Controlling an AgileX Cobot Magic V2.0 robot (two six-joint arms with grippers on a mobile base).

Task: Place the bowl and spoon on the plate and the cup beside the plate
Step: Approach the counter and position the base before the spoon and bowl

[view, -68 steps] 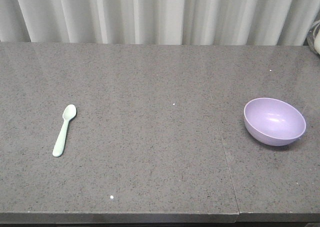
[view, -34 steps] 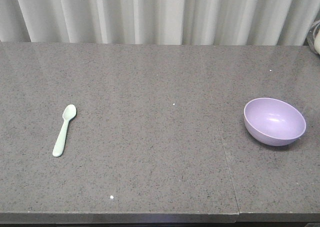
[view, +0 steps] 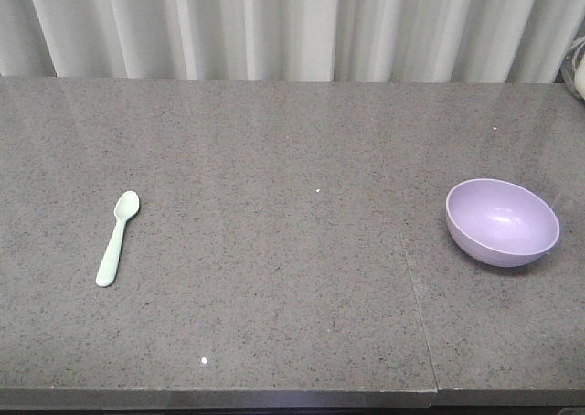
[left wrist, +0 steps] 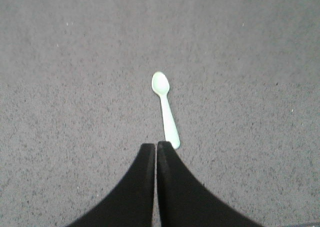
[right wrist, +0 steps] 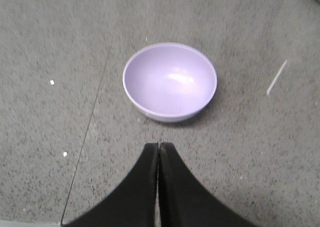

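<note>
Bowl (view: 503,221) sits mouth-up on the right side of the grey speckled countertop (view: 274,132), its lavender inside catching a glint of light, just to the right of a thin seam (view: 416,296) running through the stone. Well apart from it, on the left side, the mint-green spoon (view: 117,238) lies flat, scoop end toward the back, handle slanting toward the front edge. The right gripper (right wrist: 158,146) hangs over the counter on the near side of the bowl, its two black fingers pressed tight together with nothing between them, tips short of the rim. The left gripper (left wrist: 156,146) is closed up the same way, and in its wrist view the tips sit just beside the end of the spoon's handle. A few white specks (view: 204,360) dot the stone, and a pleated white curtain (view: 274,26) hangs behind.
</note>
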